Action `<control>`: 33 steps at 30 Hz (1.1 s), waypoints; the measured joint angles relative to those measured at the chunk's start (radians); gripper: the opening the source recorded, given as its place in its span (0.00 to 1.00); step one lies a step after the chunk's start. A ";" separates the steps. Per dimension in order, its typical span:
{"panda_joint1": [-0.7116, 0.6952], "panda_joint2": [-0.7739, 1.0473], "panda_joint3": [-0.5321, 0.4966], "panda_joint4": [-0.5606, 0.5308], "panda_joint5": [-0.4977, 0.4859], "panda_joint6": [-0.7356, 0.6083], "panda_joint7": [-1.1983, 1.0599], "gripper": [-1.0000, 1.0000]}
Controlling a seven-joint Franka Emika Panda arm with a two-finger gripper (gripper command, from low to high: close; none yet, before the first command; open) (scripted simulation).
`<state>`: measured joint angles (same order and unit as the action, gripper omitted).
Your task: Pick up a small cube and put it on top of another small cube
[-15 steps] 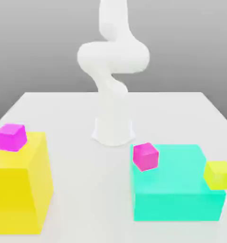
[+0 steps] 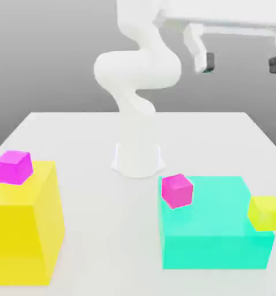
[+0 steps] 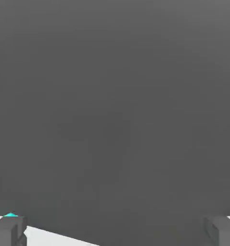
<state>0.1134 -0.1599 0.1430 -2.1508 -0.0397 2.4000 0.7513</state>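
**Exterior view: arm raised, fingers spread wide over the table**

The exterior view shows the white arm (image 2: 137,81) rising from its base at the middle of the white table (image 2: 94,196). The gripper (image 2: 241,62) hangs high toward the exterior view's right, its two dark-tipped fingers (image 2: 207,61) set far apart with nothing between them. Below it lies a large teal block (image 2: 215,231). A magenta cube (image 2: 177,190) rests at that block's corner nearest the base, and a small yellow cube (image 2: 265,213) touches its far side. On the exterior view's left, a second magenta cube (image 2: 14,166) sits on a large yellow block (image 2: 22,237). In the hand view, a sliver of the small teal cube (image 3: 10,215) peeks just beside one fingertip (image 3: 8,230).
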 joint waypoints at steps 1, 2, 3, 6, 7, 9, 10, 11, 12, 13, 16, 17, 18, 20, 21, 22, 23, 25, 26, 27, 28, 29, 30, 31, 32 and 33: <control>0.008 0.036 0.009 0.008 -0.007 0.006 0.000 0.50; 0.020 0.073 0.017 0.017 -0.014 0.011 0.001 0.50; 0.030 0.110 0.024 0.025 -0.021 0.017 0.002 0.50; 0.066 0.219 0.038 0.051 -0.046 0.033 0.006 0.50; 0.075 0.256 0.041 0.059 -0.054 0.038 0.007 0.50; 0.092 0.330 0.049 0.077 -0.070 0.049 0.010 0.50; 0.101 0.367 0.054 0.085 -0.079 0.054 0.011 0.50; 0.111 0.403 0.057 0.094 -0.087 0.059 0.012 0.50; 0.123 0.440 0.060 0.102 -0.095 0.064 0.013 0.50; 0.133 0.477 0.064 0.111 -0.103 0.070 0.014 0.50; 0.170 0.587 0.071 0.137 -0.126 0.085 0.017 0.50; 0.181 0.624 0.074 0.145 -0.133 0.091 0.017 0.50; 0.193 0.661 0.074 0.154 -0.141 0.099 0.019 0.50; 0.211 0.733 0.063 0.171 -0.158 0.140 0.028 0.50; 0.218 0.770 0.055 0.179 -0.168 0.165 0.034 0.50; 0.225 0.804 0.046 0.187 -0.178 0.190 0.040 0.00; 0.225 0.804 0.046 0.187 -0.178 0.190 0.040 0.00; 0.225 0.804 0.047 0.187 -0.176 0.190 0.039 0.00; 0.225 0.804 0.047 0.187 -0.176 0.190 0.038 0.00; 0.225 0.804 0.047 0.187 -0.175 0.190 0.038 0.00; 0.229 0.821 0.042 0.191 -0.179 0.202 0.040 0.00; 0.228 0.811 0.044 0.189 -0.176 0.195 0.039 0.00; 0.223 0.789 0.050 0.184 -0.170 0.177 0.034 0.00; 0.219 0.759 0.057 0.177 -0.161 0.155 0.028 0.00; 0.215 0.726 0.062 0.169 -0.149 0.130 0.020 0.00; 0.209 0.691 0.068 0.155 -0.141 0.109 0.011 0.00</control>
<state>0.3222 0.5314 0.2105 -1.9956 -0.1803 2.5095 0.7626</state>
